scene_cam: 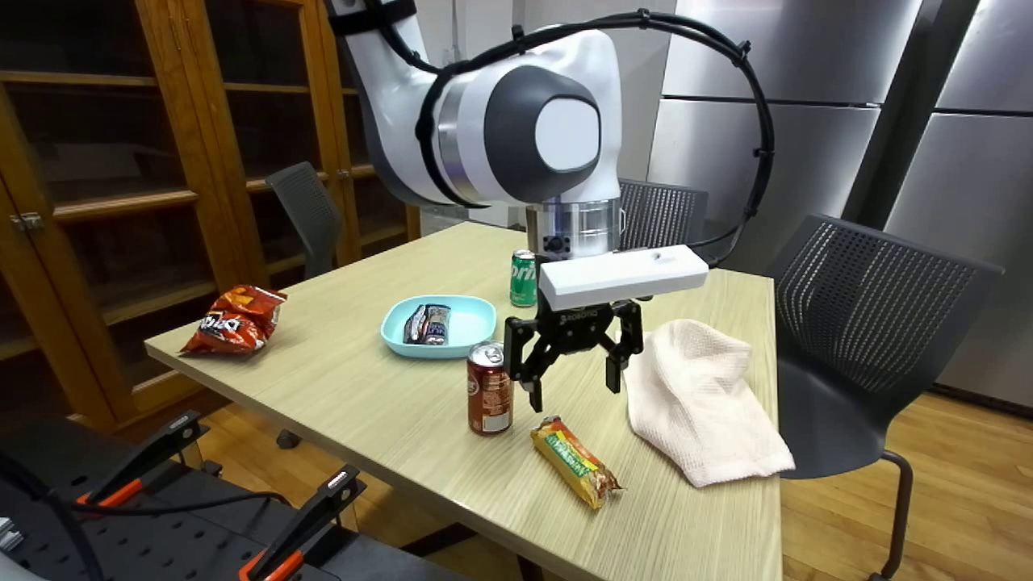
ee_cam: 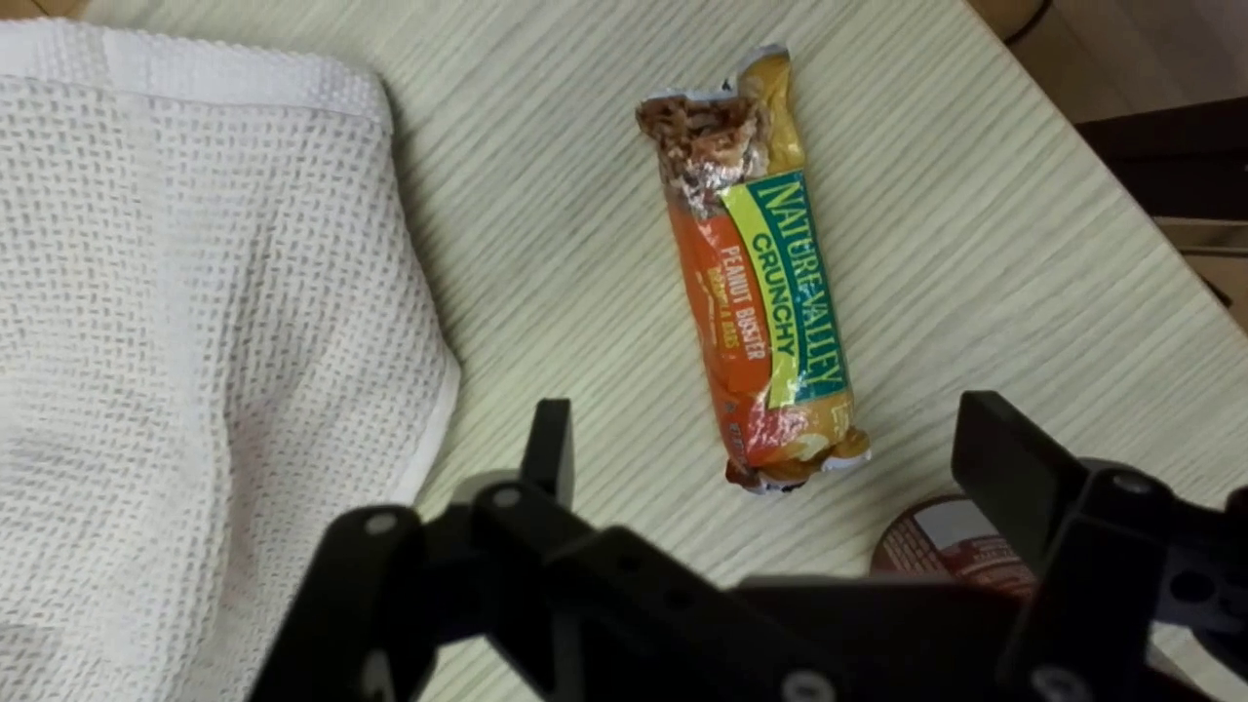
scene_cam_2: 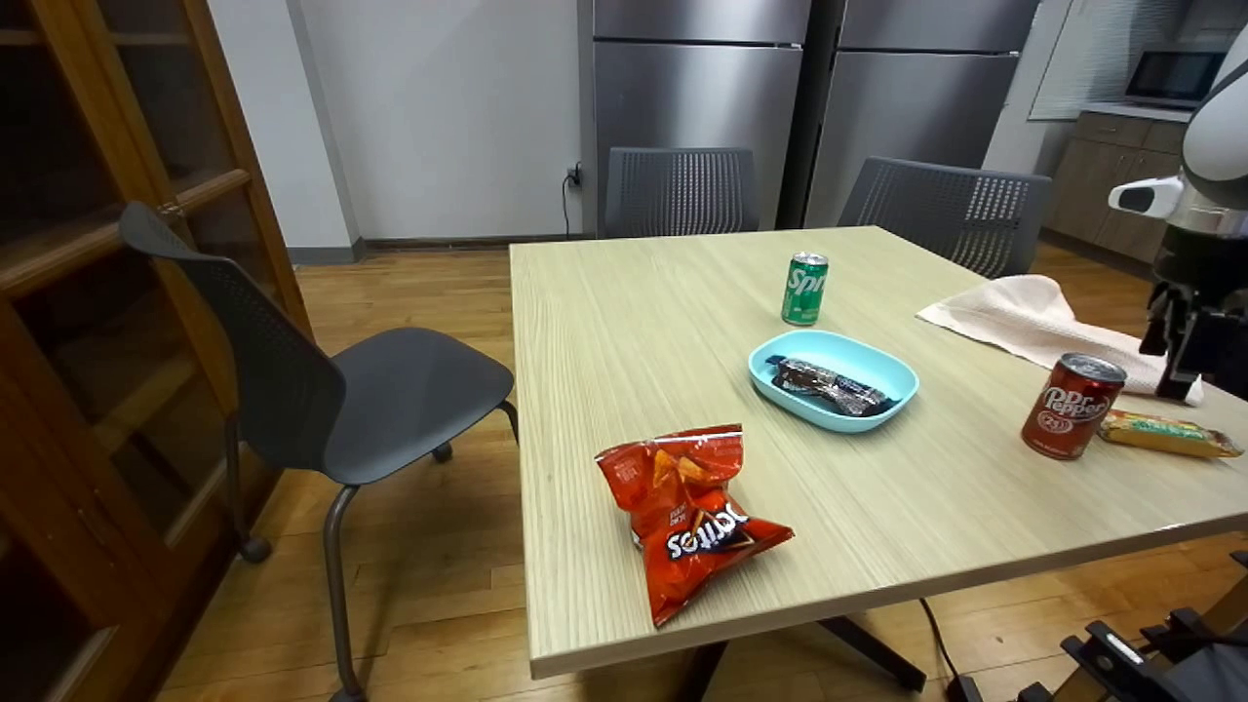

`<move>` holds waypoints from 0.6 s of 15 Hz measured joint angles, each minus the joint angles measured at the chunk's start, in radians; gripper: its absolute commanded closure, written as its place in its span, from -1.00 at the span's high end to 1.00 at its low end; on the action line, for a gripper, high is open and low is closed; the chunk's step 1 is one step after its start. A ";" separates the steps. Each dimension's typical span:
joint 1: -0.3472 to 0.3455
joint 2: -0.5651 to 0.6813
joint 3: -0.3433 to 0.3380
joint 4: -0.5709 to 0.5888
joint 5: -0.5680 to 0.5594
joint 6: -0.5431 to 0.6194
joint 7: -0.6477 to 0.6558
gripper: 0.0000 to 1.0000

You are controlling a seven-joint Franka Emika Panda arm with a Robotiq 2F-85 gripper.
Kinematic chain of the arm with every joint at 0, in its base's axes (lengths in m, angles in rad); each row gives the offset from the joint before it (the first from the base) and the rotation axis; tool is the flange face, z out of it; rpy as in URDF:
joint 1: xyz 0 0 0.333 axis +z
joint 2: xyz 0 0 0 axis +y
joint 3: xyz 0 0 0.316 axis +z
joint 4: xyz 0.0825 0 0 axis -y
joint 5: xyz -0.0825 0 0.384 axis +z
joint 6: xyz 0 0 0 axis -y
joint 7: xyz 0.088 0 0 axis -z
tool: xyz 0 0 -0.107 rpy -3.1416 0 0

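My gripper (scene_cam: 575,389) hangs above the table with its jaws wide apart and nothing held between them. Nearest below is a granola bar (ee_cam: 765,302) in an orange, gold and green wrapper, lying flat; in the wrist view its lower end shows between the fingertips. Close by stands a red-brown Dr Pepper can (scene_cam: 490,395), upright, on the side of one finger; the wrist view has it partly hidden behind that finger (ee_cam: 1009,468). A pale towel (scene_cam: 702,395) lies crumpled on the opposite side. In an exterior view the gripper (scene_cam_2: 1166,366) is cut by the right edge.
A light-blue dish (scene_cam_2: 882,370) holds a dark-wrapped bar (scene_cam_2: 829,385). Behind it stands a green Sprite can (scene_cam_2: 804,290). A red Doritos bag (scene_cam_2: 687,517) lies near the table corner. Chairs (scene_cam: 855,347) stand around the table (scene_cam: 363,274); clamps (scene_cam: 307,524) sit before its front edge.
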 measured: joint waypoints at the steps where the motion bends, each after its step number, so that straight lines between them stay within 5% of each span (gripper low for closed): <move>1: -0.006 0.011 0.000 0.000 0.000 0.010 -0.011 1.00; 9: -0.082 0.116 0.033 0.000 0.000 0.120 -0.105 1.00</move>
